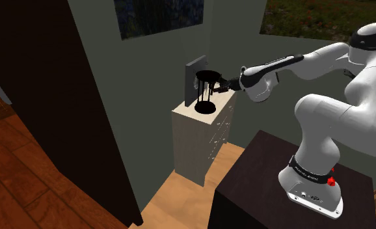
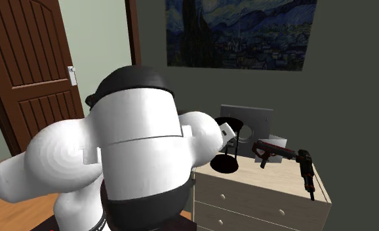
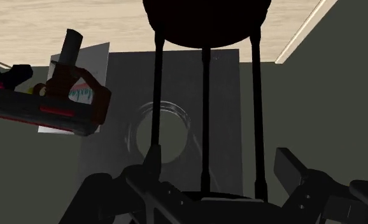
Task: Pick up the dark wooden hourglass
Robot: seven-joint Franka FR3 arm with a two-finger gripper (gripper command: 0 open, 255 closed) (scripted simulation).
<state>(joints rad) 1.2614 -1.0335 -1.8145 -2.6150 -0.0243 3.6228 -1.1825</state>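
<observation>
lettering on the white card by the red-and-black tool and on the robot base

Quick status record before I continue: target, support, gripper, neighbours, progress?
target: hourglass, dark frame, upright
support: dresser, light top, drawers in front
gripper: gripper at the hourglass's upper end; grip not clear
behind target: grey panel with a round hole, leaning on the wall
nearby: red-and-black tool lying on the dresser, apart from the hourglass
progress: hourglass base appears to rest on the dresser; not yet lifted
</observation>
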